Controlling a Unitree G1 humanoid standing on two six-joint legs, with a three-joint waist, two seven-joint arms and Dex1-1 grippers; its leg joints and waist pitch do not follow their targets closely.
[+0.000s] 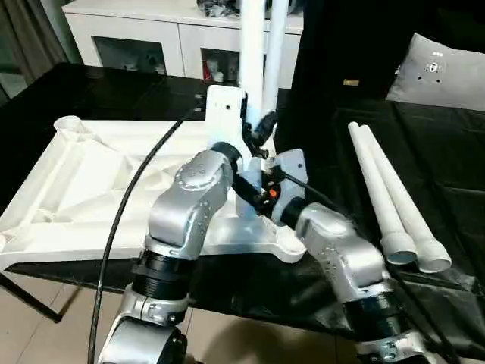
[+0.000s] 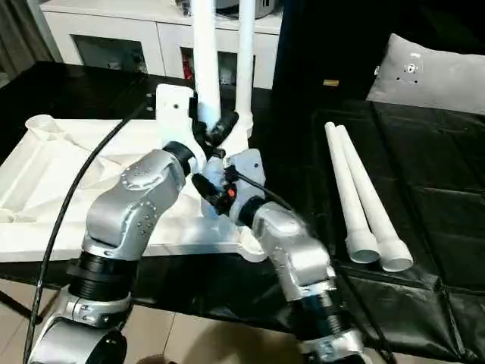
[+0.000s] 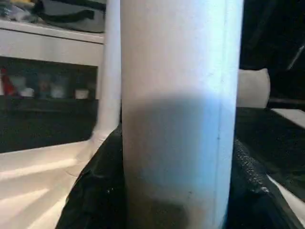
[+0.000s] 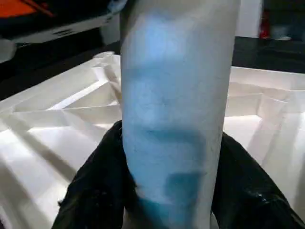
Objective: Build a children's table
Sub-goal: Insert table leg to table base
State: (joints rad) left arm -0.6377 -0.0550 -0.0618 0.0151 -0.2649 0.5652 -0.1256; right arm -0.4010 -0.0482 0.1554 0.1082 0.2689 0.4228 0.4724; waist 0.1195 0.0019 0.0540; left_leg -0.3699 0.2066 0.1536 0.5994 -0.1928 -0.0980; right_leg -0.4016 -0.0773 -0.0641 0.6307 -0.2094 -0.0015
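The white tabletop [image 1: 83, 182] lies underside up on the black table, its ribs and a round corner socket [image 1: 70, 125] showing. Two white legs stand upright at its right end. The nearer leg [image 1: 251, 53] has both grippers on it. My left gripper [image 3: 178, 157] is shut on this leg, with black fingers [image 3: 95, 191] on either side. Lower down, my right gripper [image 4: 174, 157] also has its fingers [image 4: 95, 186] closed against the same leg. My arms hide the leg's foot. The second upright leg [image 1: 277, 45] stands just behind.
Two loose legs [image 1: 394, 197] lie side by side on the black cloth to the right. A white cabinet [image 1: 151, 38] stands behind the table and a grey pillow [image 1: 443, 72] at the far right. A black cable [image 1: 129, 205] runs over the tabletop along my left arm.
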